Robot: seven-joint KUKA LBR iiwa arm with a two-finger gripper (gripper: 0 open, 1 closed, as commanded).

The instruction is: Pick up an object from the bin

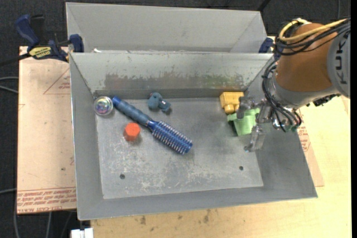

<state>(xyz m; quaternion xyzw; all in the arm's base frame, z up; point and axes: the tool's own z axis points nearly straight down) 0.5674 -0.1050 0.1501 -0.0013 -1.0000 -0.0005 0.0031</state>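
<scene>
Low by the bin's right wall, hand beside a green block, open or shut unclear, nothing picked up yet.

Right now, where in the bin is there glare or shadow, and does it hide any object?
Camera view: the light is even and soft; the silver round thing glints in the far left corner; a faint shadow lies on the bin floor beside the gripper and the green object; glare hides no object.
</scene>
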